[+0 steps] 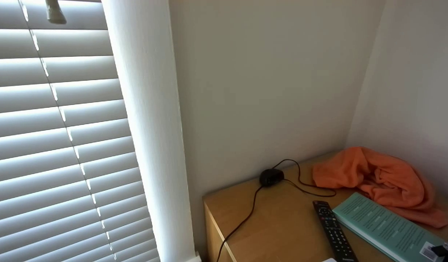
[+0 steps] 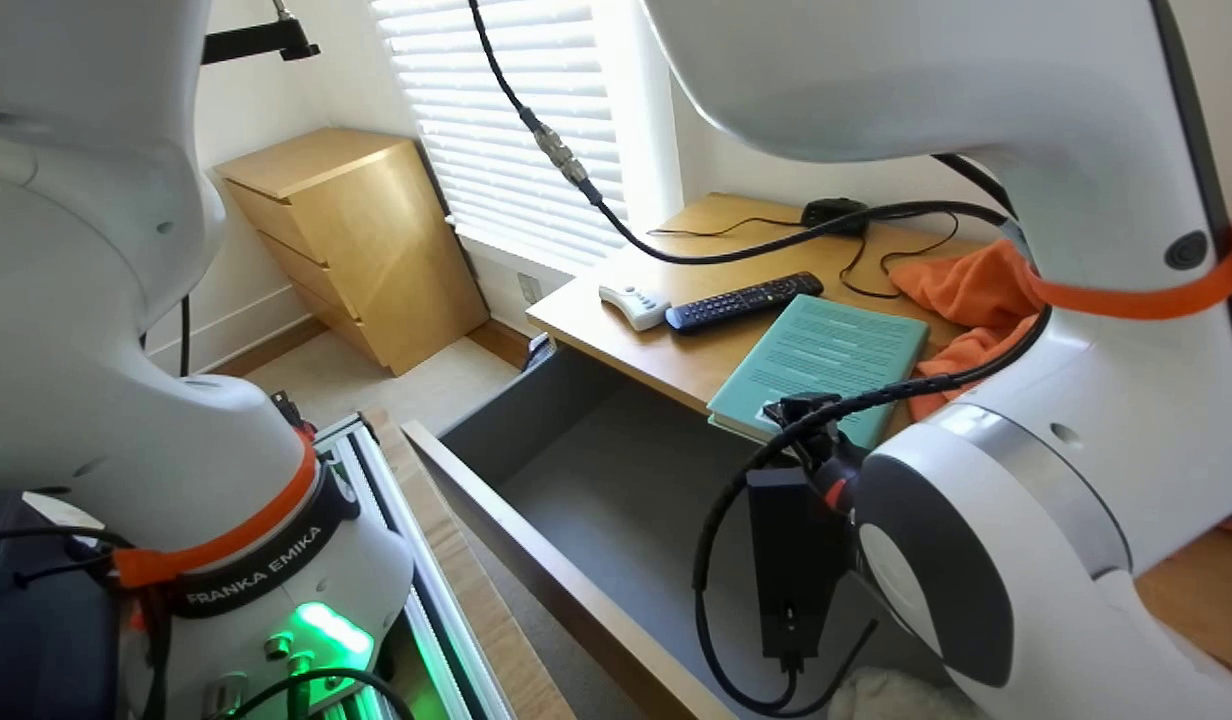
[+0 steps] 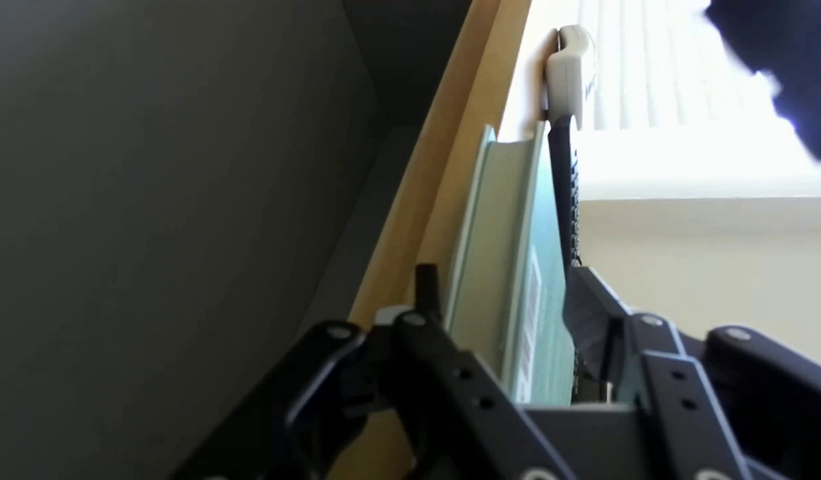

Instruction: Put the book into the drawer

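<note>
The pincer (image 3: 502, 287) is open: in the wrist view its fingers (image 3: 590, 313) stand apart, with the near end of the teal hardcover book (image 3: 517, 280) between them. The finger over the top cover appears clear of it; whether the finger on the lower side touches the book or reaches beneath it cannot be told. The grasp is judged not yet made.

To complete the grasp:
1. Hold both fingers parallel to the covers.
2. Advance until they overlap both covers and the page block. Gripping one cover alone is likely to let the book swing open.
3. Close firmly, then raise slightly before drawing the book out.
4. Keep the cable loop (image 2: 703, 570) from snagging on the open drawer (image 2: 606, 480) below.

The book lies closed and flat at the front edge of the desk (image 1: 278, 222), just beside a black remote control (image 2: 746, 303); avoid sweeping sideways.

The desk also carries a white remote (image 2: 636, 305), a black corded device (image 1: 271, 177) of unclear kind and a crumpled orange cloth (image 1: 380, 182). Beyond are window blinds (image 1: 64, 127), a pale wall (image 1: 267, 91) and a wooden chest of drawers (image 2: 366, 240).
</note>
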Controlling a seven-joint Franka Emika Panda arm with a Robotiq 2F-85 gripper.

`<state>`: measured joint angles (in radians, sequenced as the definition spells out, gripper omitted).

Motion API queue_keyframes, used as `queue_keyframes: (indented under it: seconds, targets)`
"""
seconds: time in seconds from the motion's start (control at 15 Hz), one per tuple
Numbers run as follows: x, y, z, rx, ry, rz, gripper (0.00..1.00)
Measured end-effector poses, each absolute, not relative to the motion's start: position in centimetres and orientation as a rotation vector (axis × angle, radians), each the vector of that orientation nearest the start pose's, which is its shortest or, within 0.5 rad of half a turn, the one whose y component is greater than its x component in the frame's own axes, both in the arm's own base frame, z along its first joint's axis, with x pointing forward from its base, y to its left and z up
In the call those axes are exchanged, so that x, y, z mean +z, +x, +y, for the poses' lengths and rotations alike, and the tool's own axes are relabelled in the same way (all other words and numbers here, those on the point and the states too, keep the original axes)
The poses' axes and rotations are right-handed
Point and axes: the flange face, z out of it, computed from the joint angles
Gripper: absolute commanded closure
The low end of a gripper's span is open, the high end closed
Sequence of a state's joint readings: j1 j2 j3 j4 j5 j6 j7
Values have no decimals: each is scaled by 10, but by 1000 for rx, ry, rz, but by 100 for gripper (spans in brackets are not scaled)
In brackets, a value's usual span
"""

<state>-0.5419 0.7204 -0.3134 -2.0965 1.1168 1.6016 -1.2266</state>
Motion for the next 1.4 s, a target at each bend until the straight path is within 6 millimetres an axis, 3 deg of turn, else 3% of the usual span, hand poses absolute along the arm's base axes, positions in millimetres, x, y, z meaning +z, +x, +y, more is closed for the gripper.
queue_keyframes:
  seconds: [0.13,0.67,1.07,1.2,1.4]
  targets:
    - [69,358,-298,-131,-1887,455,92]
    - [66,359,-306,-87,-1831,512,92]
    - [73,349,-324,12,-1840,594,92]
    - [74,348,-327,40,-1845,602,47]
    - [74,349,-328,59,-1853,597,30]
